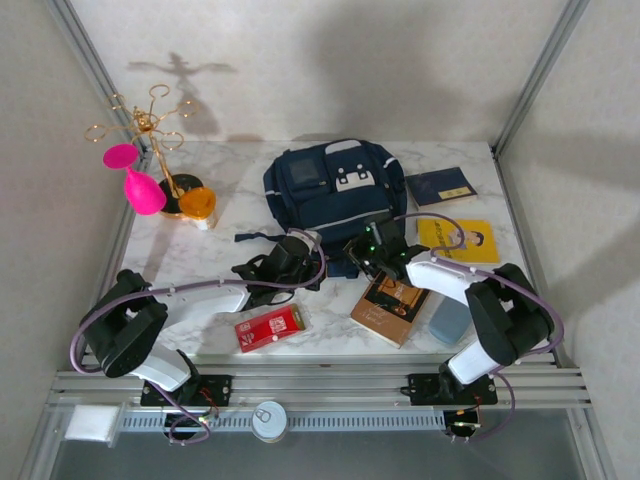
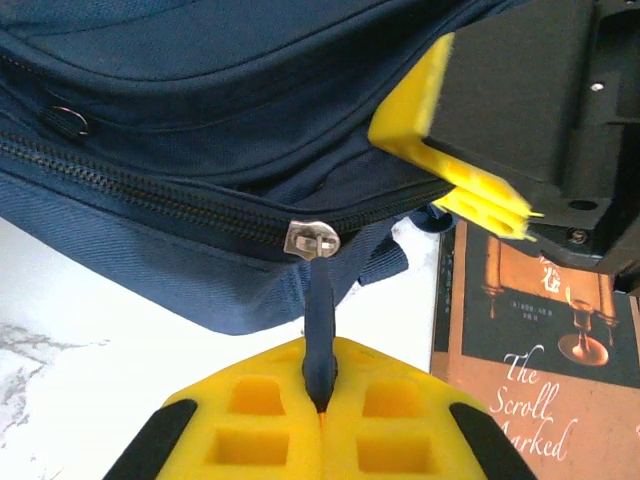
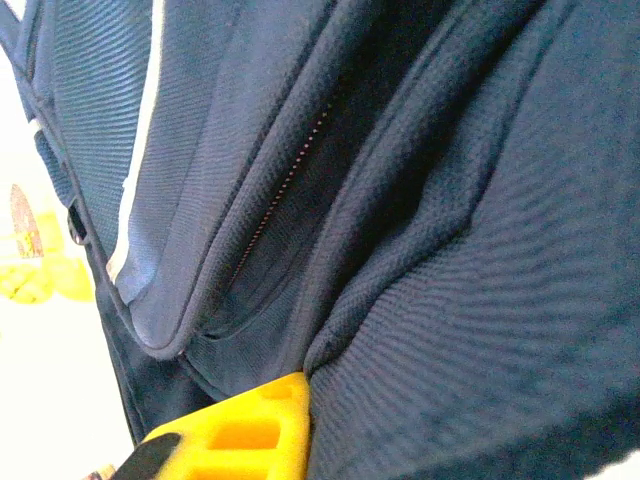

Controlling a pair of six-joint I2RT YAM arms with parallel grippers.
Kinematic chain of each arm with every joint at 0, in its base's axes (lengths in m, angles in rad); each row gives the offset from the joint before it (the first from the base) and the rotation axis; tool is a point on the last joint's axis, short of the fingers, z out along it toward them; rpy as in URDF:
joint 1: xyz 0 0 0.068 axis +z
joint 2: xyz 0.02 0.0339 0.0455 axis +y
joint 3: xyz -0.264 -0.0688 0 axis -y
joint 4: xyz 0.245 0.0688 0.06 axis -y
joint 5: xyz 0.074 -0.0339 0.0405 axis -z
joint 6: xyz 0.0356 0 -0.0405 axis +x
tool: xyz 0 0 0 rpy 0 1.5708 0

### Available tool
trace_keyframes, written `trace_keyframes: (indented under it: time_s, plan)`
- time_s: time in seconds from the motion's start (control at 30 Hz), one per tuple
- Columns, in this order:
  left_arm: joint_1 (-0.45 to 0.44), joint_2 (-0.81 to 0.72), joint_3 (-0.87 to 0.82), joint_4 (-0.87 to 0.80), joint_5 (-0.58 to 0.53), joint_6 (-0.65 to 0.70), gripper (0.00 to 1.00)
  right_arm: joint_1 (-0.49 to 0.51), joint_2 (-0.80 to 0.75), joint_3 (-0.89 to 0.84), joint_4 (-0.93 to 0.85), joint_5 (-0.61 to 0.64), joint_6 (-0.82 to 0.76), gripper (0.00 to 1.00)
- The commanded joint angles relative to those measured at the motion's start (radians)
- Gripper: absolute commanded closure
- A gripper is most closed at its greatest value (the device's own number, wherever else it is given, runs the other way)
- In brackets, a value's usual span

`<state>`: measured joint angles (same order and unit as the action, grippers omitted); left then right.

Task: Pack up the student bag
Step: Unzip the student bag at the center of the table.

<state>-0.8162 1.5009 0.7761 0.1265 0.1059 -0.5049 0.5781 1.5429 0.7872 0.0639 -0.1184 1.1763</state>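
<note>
Left arm [image 1: 205, 297], right arm [image 1: 445, 275]: white links, black joints, purple cables [image 1: 75, 340]; claw pads [image 2: 260, 425] yellow, pocketed, seemingly foam.

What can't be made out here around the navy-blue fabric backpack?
Brown rectangular book's full title: left wrist view, cut off by the bottom edge.
Right gripper's hold: right wrist view's bottom edge cuts off its yellow fingers.
Red rectangular carton's print: top view, too small.

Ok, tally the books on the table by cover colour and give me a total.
Navy-blue thin flat book: 1
Yellow flat book with a face on its cover: 1
Brown paperback book: 1
Total: 3
</note>
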Motion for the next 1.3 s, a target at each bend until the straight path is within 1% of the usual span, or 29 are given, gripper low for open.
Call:
trace_keyframes:
  time_s: [0.0,0.07,0.1,0.23,0.3,0.37,0.47,0.6,0.73,0.77,0.83,0.97,1.0,1.03,1.07,1.1,1.17,1.23,1.27]
  plan:
    - [0.014,-0.020,0.032,-0.034,-0.082,-0.034,1.00,-0.054,-0.063,-0.011,0.063,-0.020,-0.104,0.93]
    - [0.027,-0.029,0.041,-0.066,-0.131,-0.047,1.00,-0.077,-0.076,-0.009,0.040,-0.049,-0.133,0.99]
    - [0.037,-0.032,0.046,-0.084,-0.150,-0.048,1.00,-0.097,-0.083,-0.008,0.037,-0.083,-0.154,1.00]
    - [0.086,-0.036,0.054,-0.123,-0.189,-0.067,1.00,-0.142,-0.090,0.023,-0.001,-0.174,-0.205,1.00]
    - [0.116,-0.046,0.049,-0.140,-0.222,-0.076,1.00,-0.148,-0.100,0.041,-0.032,-0.194,-0.230,1.00]
    - [0.161,-0.055,0.037,-0.147,-0.228,-0.081,1.00,-0.149,-0.111,0.054,-0.058,-0.201,-0.241,1.00]
    - [0.244,-0.050,0.025,-0.136,-0.197,-0.071,1.00,-0.149,-0.122,0.062,-0.070,-0.213,-0.260,1.00]
    - [0.357,0.011,0.046,-0.105,-0.132,-0.051,1.00,-0.148,-0.125,0.060,-0.072,-0.235,-0.259,1.00]
    - [0.426,0.060,0.071,-0.065,-0.131,-0.049,1.00,-0.130,-0.127,0.048,-0.058,-0.238,-0.251,1.00]
    - [0.441,0.069,0.079,-0.052,-0.115,-0.050,1.00,-0.119,-0.125,0.046,-0.052,-0.231,-0.249,1.00]
    - [0.457,0.081,0.085,-0.021,-0.064,-0.052,1.00,-0.103,-0.114,0.045,-0.031,-0.233,-0.237,1.00]
    - [0.453,0.070,0.061,0.019,0.023,-0.045,1.00,-0.090,-0.093,0.059,0.011,-0.239,-0.209,1.00]
    - [0.449,0.065,0.052,0.025,0.061,-0.030,1.00,-0.089,-0.089,0.064,0.016,-0.240,-0.208,1.00]
    - [0.443,0.057,0.044,0.026,0.100,-0.010,1.00,-0.089,-0.086,0.079,0.002,-0.241,-0.213,1.00]
    - [0.435,0.042,0.033,0.020,0.109,0.007,1.00,-0.089,-0.085,0.094,-0.021,-0.231,-0.225,1.00]
    - [0.428,0.024,0.015,0.018,0.115,0.025,0.97,-0.089,-0.088,0.104,-0.037,-0.224,-0.236,1.00]
    - [0.418,-0.028,-0.034,0.022,0.103,0.046,0.83,-0.094,-0.096,0.117,-0.063,-0.219,-0.250,1.00]
    - [0.414,-0.071,-0.081,0.060,0.129,0.074,0.72,-0.106,-0.098,0.130,-0.069,-0.248,-0.256,1.00]
    - [0.413,-0.086,-0.099,0.080,0.145,0.087,0.69,-0.111,-0.098,0.144,-0.085,-0.256,-0.265,1.00]
